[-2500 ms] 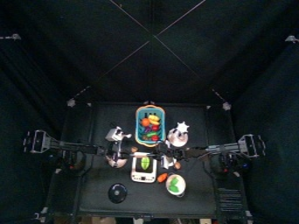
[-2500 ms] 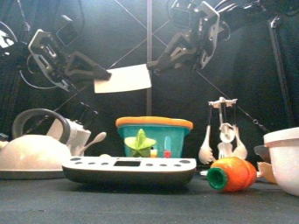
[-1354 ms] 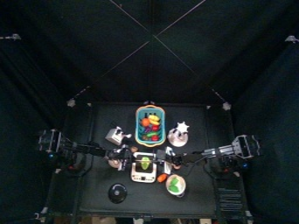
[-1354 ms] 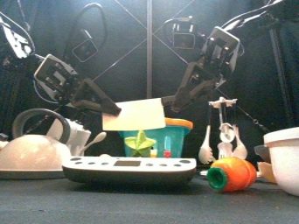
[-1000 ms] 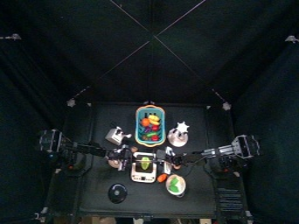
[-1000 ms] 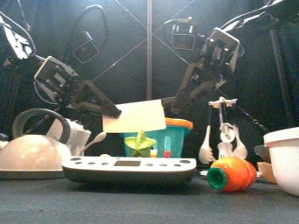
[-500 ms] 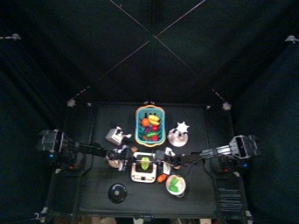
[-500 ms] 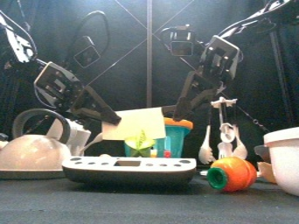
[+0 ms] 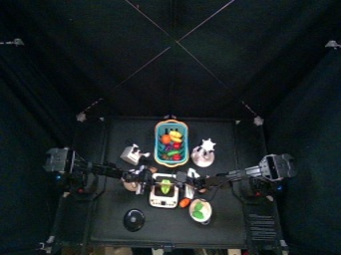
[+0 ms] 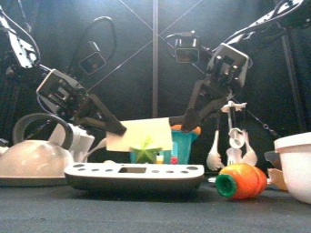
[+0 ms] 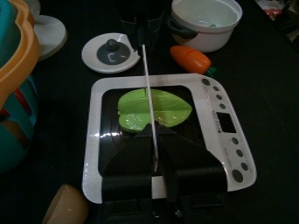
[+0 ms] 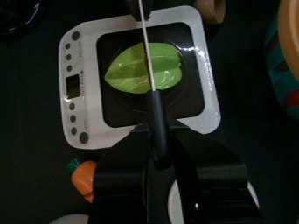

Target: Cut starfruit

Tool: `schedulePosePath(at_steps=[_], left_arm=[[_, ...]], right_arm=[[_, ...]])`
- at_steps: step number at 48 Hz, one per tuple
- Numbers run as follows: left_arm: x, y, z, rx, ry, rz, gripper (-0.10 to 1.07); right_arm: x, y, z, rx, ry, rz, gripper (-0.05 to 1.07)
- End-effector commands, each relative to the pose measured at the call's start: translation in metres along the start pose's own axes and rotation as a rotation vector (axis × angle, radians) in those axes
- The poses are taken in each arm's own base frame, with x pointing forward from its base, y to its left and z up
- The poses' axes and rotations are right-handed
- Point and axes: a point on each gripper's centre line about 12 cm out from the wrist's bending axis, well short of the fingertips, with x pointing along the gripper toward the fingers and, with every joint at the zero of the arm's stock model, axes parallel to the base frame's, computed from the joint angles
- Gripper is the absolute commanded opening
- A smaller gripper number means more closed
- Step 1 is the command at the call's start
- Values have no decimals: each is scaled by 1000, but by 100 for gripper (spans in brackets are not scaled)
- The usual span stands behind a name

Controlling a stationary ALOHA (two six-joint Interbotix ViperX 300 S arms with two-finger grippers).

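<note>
The starfruit (image 11: 152,109), small and yellow-green, lies on the black middle of a white board with buttons (image 11: 222,114). It also shows in the right wrist view (image 12: 142,68), the top view (image 9: 164,185) and the front view (image 10: 148,151). My left gripper (image 11: 156,166) and right gripper (image 12: 156,131) are each shut on one end of a white-bladed knife. The blade stands on edge, and its edge (image 11: 147,87) runs across the middle of the fruit. In the front view its lower edge is down at the fruit's height; I cannot tell whether they touch.
A teal basket of mixed fruits (image 9: 172,141) stands behind the board. A white kettle (image 10: 31,159) is at the left. An orange-and-green piece (image 10: 239,182), a white bowl (image 10: 295,164) and a rack of spoons (image 10: 231,136) are at the right. A round lid (image 11: 111,52) lies nearby.
Both arms have come down with the knife held between them, from high above the basket's rim to the level of the starfruit.
</note>
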Motion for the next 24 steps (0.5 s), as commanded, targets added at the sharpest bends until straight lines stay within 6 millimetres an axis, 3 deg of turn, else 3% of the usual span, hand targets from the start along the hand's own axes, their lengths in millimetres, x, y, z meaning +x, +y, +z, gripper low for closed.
schedulePosePath(at_steps=[1,24], left_arm=[[-1,-1,-5,3,20,-4,39],[-1,-1,-7,4,43,1,39]], right_arm=[[-2,-2,4,10,-4,-8,53],[6,-6,8,9,-1,-21,53]])
